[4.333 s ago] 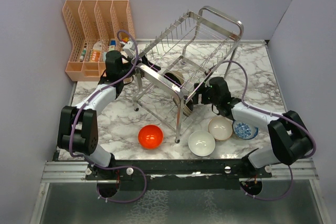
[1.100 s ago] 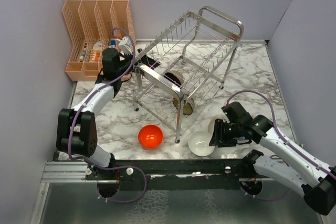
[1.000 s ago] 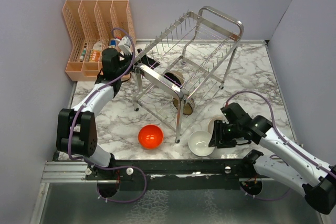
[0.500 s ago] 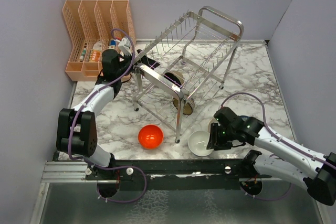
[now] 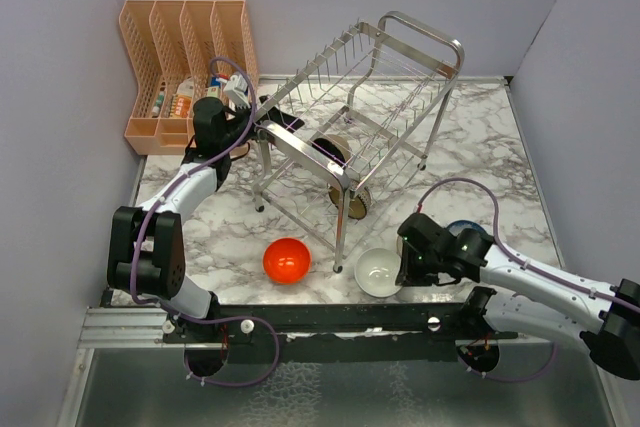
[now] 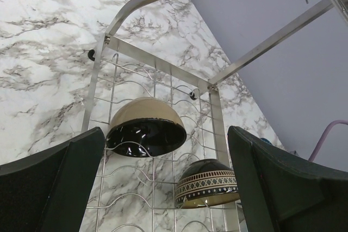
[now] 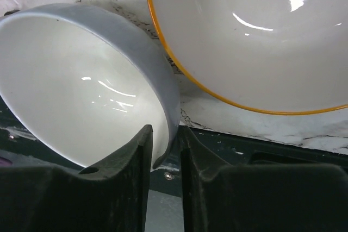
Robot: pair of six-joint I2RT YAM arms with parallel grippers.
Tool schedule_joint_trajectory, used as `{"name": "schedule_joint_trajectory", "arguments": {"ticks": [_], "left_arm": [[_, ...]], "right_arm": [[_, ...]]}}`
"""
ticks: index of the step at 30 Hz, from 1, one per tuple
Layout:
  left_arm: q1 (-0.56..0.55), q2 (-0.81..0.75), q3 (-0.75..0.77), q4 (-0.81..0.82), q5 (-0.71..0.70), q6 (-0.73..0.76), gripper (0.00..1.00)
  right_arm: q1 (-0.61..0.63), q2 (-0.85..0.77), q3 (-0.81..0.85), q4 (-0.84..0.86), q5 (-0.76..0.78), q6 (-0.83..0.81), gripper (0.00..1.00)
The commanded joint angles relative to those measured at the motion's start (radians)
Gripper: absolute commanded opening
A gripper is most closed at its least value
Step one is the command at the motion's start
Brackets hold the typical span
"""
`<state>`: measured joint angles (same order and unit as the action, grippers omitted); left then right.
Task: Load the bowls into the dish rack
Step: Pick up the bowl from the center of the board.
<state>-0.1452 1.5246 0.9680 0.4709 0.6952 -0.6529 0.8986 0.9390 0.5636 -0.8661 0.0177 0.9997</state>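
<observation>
Your right gripper straddles the right rim of the white bowl at the table's near edge, one finger inside and one outside, seemingly pinched on it. The dish rack stands behind and to its left. Your left gripper gapes wide beside the rack.

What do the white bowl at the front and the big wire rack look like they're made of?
The white bowl is probably glazed ceramic, possibly melamine: it has a smooth glossy surface with bright light spots and a thick rim. The dish rack looks like polished or chromed steel, with mirror-bright bars and thin shiny tines.
</observation>
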Motion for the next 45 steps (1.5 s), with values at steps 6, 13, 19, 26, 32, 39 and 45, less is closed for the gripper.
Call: {"name": "schedule_joint_trajectory", "arguments": {"ticks": [6, 13, 19, 26, 32, 39, 45], "left_arm": [[0.004, 0.003, -0.005, 0.06, 0.037, -0.017, 0.99], [0.005, 0.005, -0.002, 0.061, 0.038, -0.016, 0.99], [0.01, 0.003, -0.002, 0.05, 0.035, -0.007, 0.99], [0.013, -0.005, 0.008, 0.026, 0.03, -0.001, 0.99], [0.013, -0.018, 0.014, 0.006, 0.026, 0.003, 0.99], [0.013, -0.024, 0.015, 0.005, 0.022, -0.002, 0.99], [0.013, -0.024, 0.014, 0.009, 0.024, -0.007, 0.99]], "right_arm": [[0.033, -0.039, -0.002, 0.058, 0.117, 0.002, 0.01], [0.1, 0.0, 0.158, -0.061, 0.201, -0.023, 0.01], [0.105, -0.037, 0.287, -0.187, 0.357, -0.026, 0.01], [0.105, 0.004, 0.361, -0.248, 0.632, 0.047, 0.01], [0.104, 0.012, 0.372, -0.249, 0.862, 0.126, 0.01], [0.102, 0.033, 0.344, -0.159, 1.09, 0.13, 0.01], [0.099, 0.009, 0.286, 0.16, 1.218, -0.103, 0.01]]}}
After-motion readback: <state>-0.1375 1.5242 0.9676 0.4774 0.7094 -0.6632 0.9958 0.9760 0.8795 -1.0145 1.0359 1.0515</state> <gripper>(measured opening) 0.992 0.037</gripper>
